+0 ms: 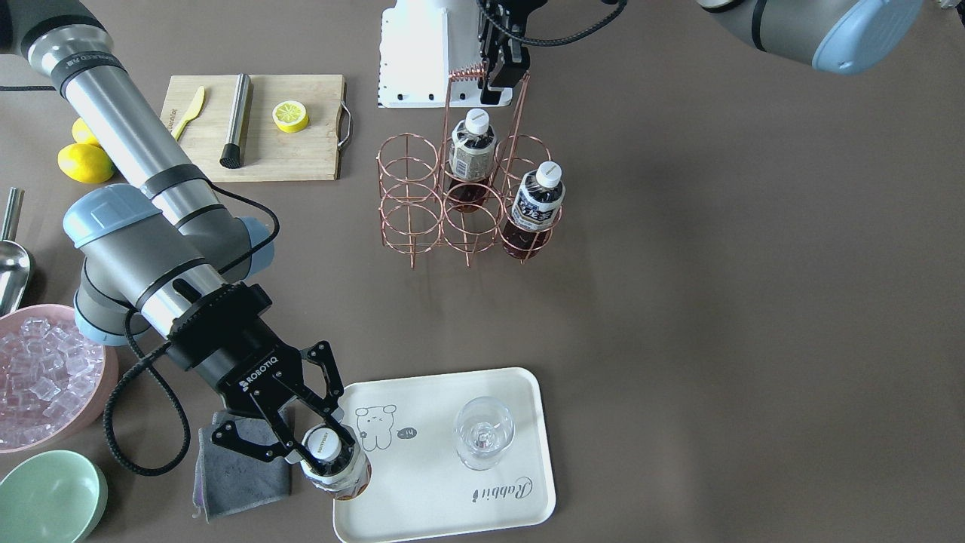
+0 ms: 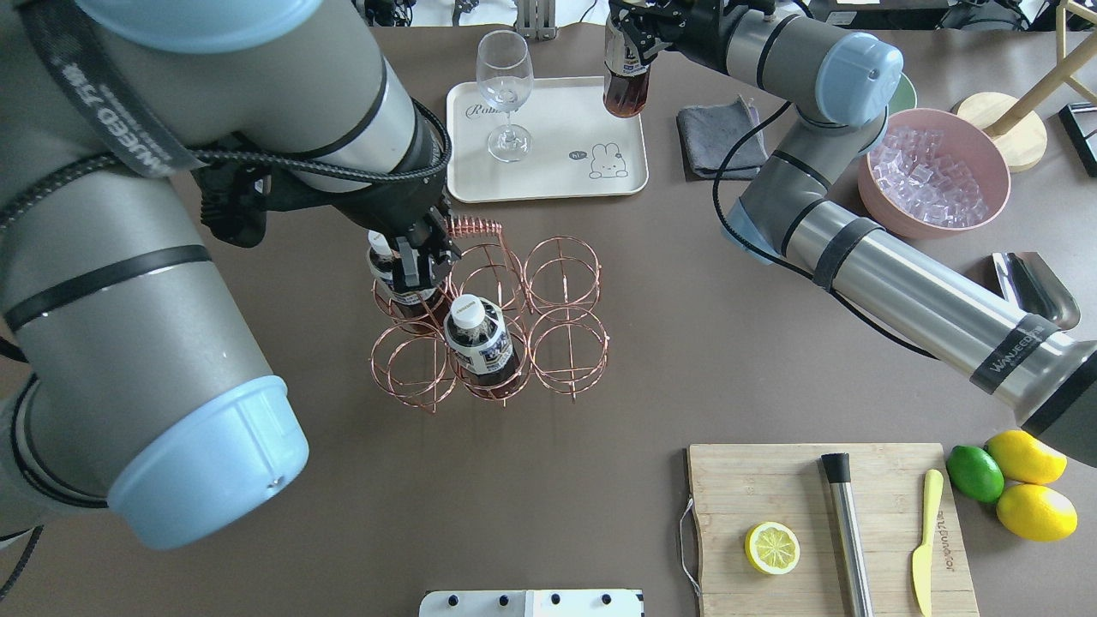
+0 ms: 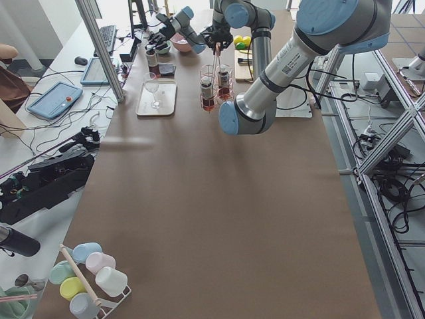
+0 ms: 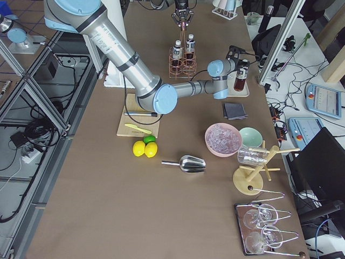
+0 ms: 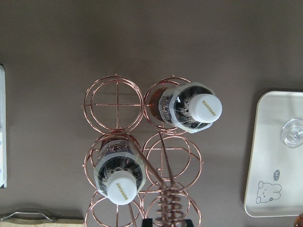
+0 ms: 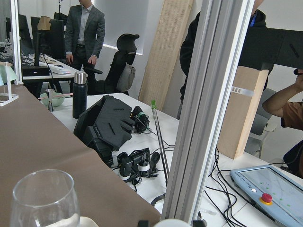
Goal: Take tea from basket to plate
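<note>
Your right claw (image 1: 323, 446) is clamping one tea (image 1: 343, 480) upright at the plate (image 1: 422, 507) edge, near its single glass (image 1: 483, 434). A second bottle (image 1: 472, 151) and a third bottle (image 1: 537, 202) are standing in the six-cell basket (image 1: 441, 200), whose handle your left claw (image 1: 494, 89) is pinching narrowly.

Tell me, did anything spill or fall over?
Nothing spilled or fell. One odd bit: the tea bottle in the right gripper is at the plate's edge, not its middle. Both bottles in the basket stand upright.
</note>
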`<state>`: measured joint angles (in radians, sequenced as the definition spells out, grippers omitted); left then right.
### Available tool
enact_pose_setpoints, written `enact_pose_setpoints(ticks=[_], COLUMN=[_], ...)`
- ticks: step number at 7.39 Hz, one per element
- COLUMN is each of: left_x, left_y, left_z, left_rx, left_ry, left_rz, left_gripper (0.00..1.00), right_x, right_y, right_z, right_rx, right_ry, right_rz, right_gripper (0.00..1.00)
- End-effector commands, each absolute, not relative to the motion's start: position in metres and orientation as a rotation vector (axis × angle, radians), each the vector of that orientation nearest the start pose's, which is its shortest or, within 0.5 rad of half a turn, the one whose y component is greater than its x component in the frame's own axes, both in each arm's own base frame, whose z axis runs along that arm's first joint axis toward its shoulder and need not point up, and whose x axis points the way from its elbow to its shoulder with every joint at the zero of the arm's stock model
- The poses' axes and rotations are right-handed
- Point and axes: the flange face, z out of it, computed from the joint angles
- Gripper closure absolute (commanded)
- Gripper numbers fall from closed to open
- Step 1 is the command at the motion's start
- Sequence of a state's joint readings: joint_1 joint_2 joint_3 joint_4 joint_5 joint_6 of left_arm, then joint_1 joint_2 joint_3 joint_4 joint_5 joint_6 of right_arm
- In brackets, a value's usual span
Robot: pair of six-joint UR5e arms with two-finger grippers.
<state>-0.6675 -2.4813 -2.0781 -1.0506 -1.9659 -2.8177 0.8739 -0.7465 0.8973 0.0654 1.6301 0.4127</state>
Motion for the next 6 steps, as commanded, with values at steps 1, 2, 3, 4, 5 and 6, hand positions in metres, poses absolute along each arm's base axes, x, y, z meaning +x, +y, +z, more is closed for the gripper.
enact_pose_setpoints(ticks=[1, 2, 3, 4, 5, 6], left_x=[0.29, 0.255, 0.223, 0.189, 0.161, 0.141], left_y=[-0.45, -0.475, -0.493, -0.51, -0.526, -0.55], left_z=[0.073, 0.105, 0.132, 0.168, 0.198, 0.224], left_rx=[-0.643, -0.605, -0.57, -0.542, -0.497, -0.482], left_ry=[0.804, 0.783, 0.768, 0.736, 0.71, 0.675], left_rz=[-1.592, -1.605, -1.612, -1.622, -1.604, -1.576], left_gripper=[1.0, 1.0, 1.0, 1.0, 1.0, 1.0], right_x=[-0.431, -0.442, -0.454, -0.467, -0.472, -0.474], right_y=[-0.661, -0.651, -0.639, -0.627, -0.622, -0.616], right_z=[0.269, 0.272, 0.273, 0.276, 0.276, 0.283], right_rx=[1.526, 1.528, 1.518, 1.509, 1.511, 1.516], right_ry=[-0.988, -1.005, -1.048, -1.082, -1.083, -1.089], right_rz=[-0.211, -0.205, -0.197, -0.161, -0.156, -0.148], right_gripper=[1.0, 1.0, 1.0, 1.0, 1.0, 1.0])
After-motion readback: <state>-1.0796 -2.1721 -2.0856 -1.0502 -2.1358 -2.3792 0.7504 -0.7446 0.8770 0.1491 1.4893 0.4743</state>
